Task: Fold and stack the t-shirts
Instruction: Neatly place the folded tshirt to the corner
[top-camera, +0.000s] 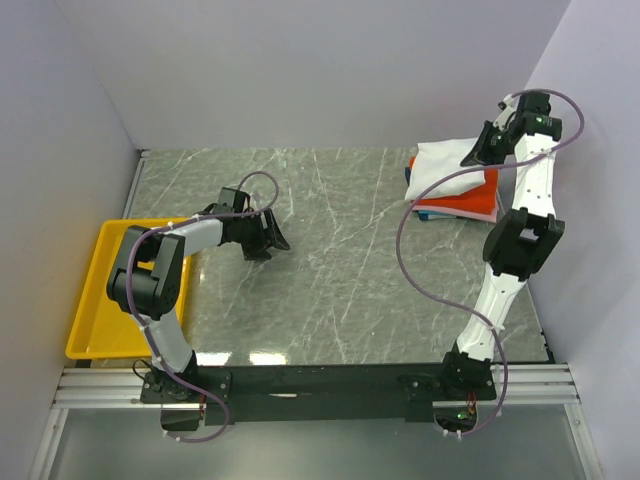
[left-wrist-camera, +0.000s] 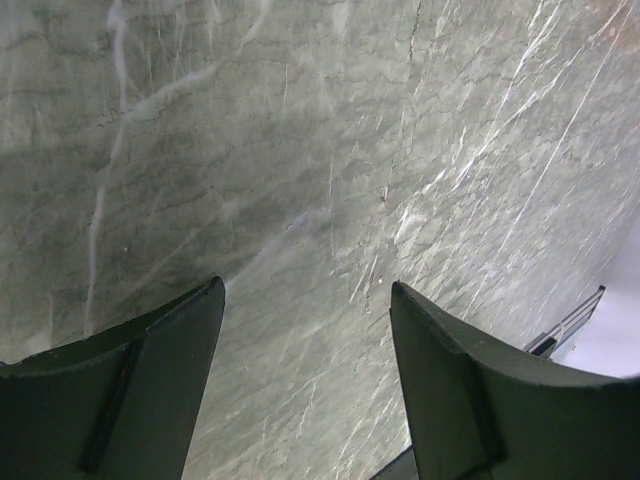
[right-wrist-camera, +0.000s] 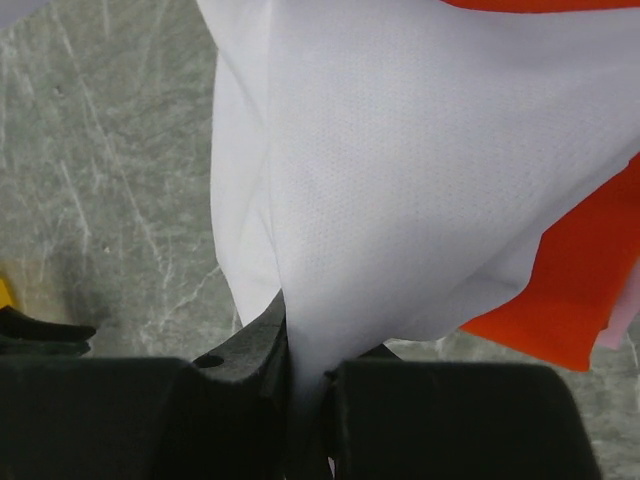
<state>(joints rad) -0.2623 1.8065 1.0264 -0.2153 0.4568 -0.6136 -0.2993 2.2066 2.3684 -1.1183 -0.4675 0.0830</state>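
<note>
Pinching white t-shirt (right-wrist-camera: 400, 180), right tool (right-wrist-camera: 300, 365) has fingertips hidden.

**T-shirt stack, far right corner of the surface (top-camera: 330, 260).** The white shirt (top-camera: 447, 166) lies on top. It is smooth rather than crumpled and drapes over the left part of the pile. In my right wrist view its fine-meshed cloth gathers into a hanging fold, pinched between my right fingers (right-wrist-camera: 255, 345). Under it I see the orange-red shirt (top-camera: 468, 198), folded flat, with its right part uncovered. The pink shirt (top-camera: 478, 216) shows only as a thin edge below the orange-red one on the near side. The blue shirt (top-camera: 412, 174) peeks out at the stack's left edge.
</note>
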